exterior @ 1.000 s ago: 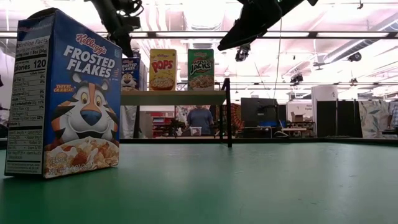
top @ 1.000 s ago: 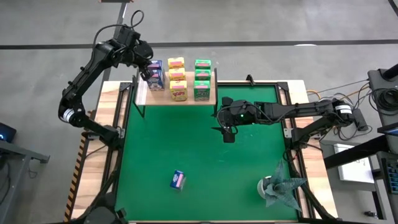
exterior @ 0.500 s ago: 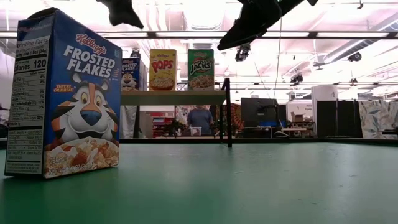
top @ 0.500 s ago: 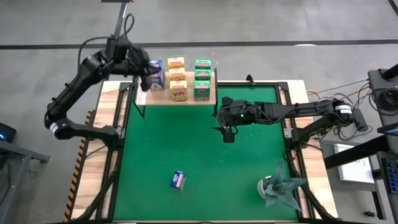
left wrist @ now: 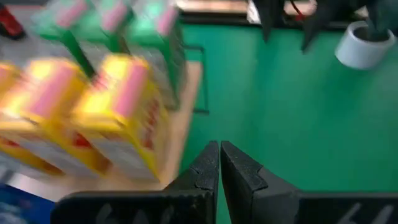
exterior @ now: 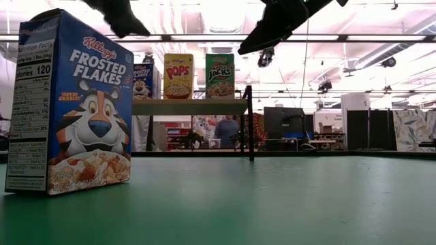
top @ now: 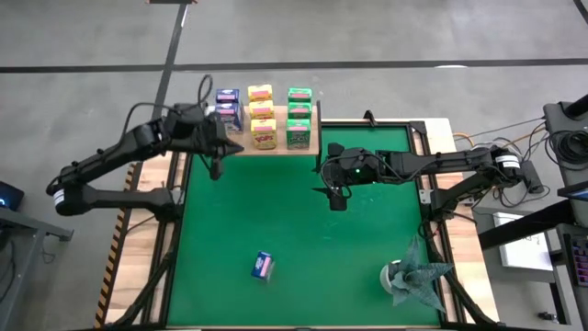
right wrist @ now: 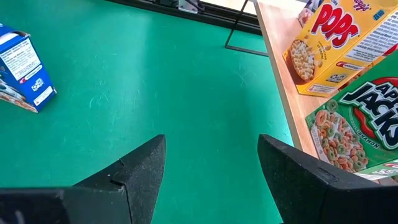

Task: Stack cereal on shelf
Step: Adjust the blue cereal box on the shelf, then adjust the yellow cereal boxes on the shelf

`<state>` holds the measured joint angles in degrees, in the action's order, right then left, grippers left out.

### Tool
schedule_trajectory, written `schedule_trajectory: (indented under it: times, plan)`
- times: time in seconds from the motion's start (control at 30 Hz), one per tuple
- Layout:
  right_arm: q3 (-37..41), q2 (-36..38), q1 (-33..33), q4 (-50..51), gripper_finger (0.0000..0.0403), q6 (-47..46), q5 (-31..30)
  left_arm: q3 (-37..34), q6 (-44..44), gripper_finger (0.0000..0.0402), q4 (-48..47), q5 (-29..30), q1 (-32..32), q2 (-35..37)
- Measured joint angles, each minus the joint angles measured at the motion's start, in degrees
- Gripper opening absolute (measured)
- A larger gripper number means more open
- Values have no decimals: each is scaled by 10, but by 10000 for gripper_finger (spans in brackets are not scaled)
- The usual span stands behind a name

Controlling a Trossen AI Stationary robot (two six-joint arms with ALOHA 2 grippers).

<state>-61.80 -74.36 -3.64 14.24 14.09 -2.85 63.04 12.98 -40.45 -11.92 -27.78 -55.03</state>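
Eight cereal boxes are seen upright on the wooden shelf at the bench's twelve o'clock edge: two blue boxes, three yellow boxes and three green boxes, ranged in columns. The rear boxes are partly hidden, so contact cannot be judged. A lone blue box is stood on the mat towards six o'clock, well apart.

Both arms are dark, nearly black, built from slender tubular links joined by bulkier rounded joint housings. The left arm has a pale band at its lower joint and a thin dark cable looping above its wrist. The right arm shows a small green indicator light near its wrist and a pale ring at its base joint. The left gripper has two matte black, tapered fingers. The right gripper has broad, flat, matte black fingers.
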Motion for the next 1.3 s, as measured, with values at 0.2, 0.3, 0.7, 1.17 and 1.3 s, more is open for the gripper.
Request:
schedule_trajectory:
  times: [0.2,0.3,0.7,1.17,1.3]
  plan:
    - [4,0,0,-1,241,0,0,-103,-17,0,45,0,23,42]
    - [8,0,0,-6,230,0,0,-150,-21,0,79,0,24,57]
    - [19,0,0,-87,131,0,-1,-267,-3,0,219,0,23,90]
    - [13,0,-20,-152,9,4,-2,-312,33,0,304,0,23,107]
    - [-3,0,-33,-150,9,6,-2,-315,33,0,303,0,23,107]
